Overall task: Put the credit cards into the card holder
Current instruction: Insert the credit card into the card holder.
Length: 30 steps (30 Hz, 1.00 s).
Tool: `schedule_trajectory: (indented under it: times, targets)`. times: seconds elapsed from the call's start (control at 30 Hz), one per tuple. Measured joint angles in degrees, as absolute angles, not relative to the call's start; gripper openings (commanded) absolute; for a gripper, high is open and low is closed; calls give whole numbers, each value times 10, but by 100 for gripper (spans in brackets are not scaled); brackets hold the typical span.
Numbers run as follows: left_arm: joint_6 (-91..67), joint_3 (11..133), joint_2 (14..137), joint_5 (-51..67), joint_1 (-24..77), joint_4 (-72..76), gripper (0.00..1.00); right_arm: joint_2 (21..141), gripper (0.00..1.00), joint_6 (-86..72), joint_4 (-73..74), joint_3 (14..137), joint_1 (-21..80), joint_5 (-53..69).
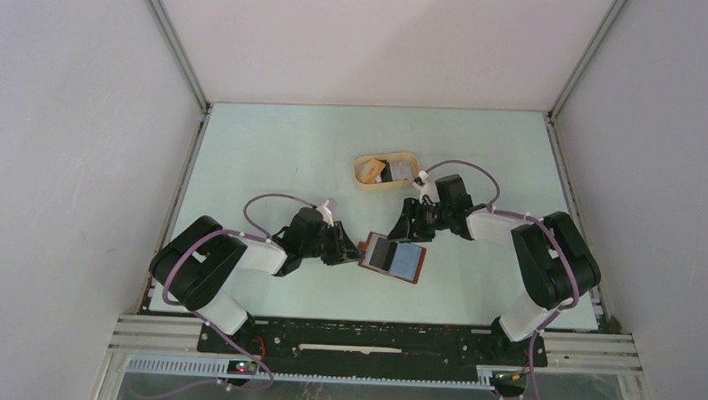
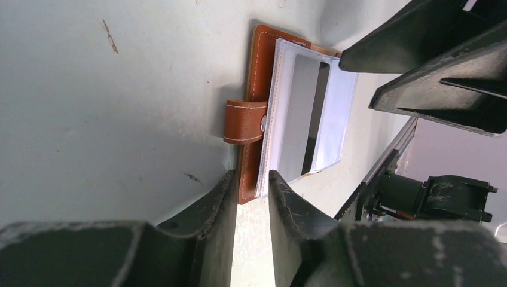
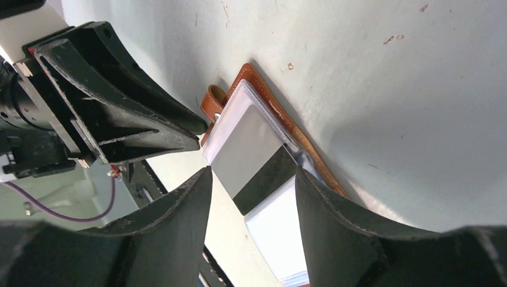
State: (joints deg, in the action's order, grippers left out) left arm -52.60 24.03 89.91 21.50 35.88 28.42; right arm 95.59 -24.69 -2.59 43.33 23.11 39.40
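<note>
1. Pale green table [image 1: 272, 162], boxed in by plain white walls [image 1: 68, 154]; the two arms reach in from the near edge.
2. Card holder [image 1: 393, 256] lies open and flat near the middle of the table, between the two grippers. Its reddish-brown leather cover [image 2: 258, 66] has white stitching along the edge.
3. A short leather strap [image 2: 244, 122] with a small round metal snap [image 2: 263, 123] sticks out from the cover's side.
4. A clear plastic sleeve [image 2: 341, 113] lies on the leather, and a grey credit card [image 3: 242, 149] with a dark band at one end sits inside it. No lettering on the card can be read.
5. Left gripper [image 2: 251, 179] is partly open at the card holder's edge, with leather and sleeve between its fingers but not yet pinched.
6. Right gripper [image 3: 251, 176] hovers just above the sleeve with its fingers spread wide, one on each side of the card, gripping nothing.
7. A tan oval tray [image 1: 357, 172] sits farther back, just beyond the right gripper. It holds other cards [image 1: 398, 172], too small to read.
</note>
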Motion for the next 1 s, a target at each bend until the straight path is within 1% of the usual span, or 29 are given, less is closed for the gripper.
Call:
schedule_trajectory:
  times: [0.07, 0.13, 0.17, 0.2, 0.23, 0.27, 0.4, 0.53, 0.67, 1.0]
  targets:
    - [-526, 240, 899, 215, 359, 285, 31, 944, 60, -225, -7, 440, 232, 385]
    - [-526, 240, 899, 216, 359, 286, 31, 931, 54, -201, 11, 444, 232, 378]
    - [-526, 240, 899, 216, 359, 286, 32, 923, 42, -184, 25, 447, 233, 376]
    - [-526, 240, 899, 216, 359, 287, 32, 917, 25, -164, 35, 450, 233, 377]
    - [-526, 240, 899, 217, 359, 288, 32, 912, 10, -138, 52, 456, 233, 381]
    - [-526, 240, 899, 217, 359, 290, 32, 907, 0, -110, 69, 464, 233, 389]
    - [-528, 240, 899, 219, 359, 303, 33, 912, 0, -21, 142, 506, 236, 423]
    - [-532, 240, 901, 227, 359, 319, 34, 968, 0, 26, 200, 559, 246, 434]
    - [-537, 240, 912, 232, 359, 327, 35, 1027, 0, 46, 241, 573, 253, 430]
    - [-542, 240, 930, 250, 359, 346, 36, 1059, 0, 51, 280, 595, 279, 408]
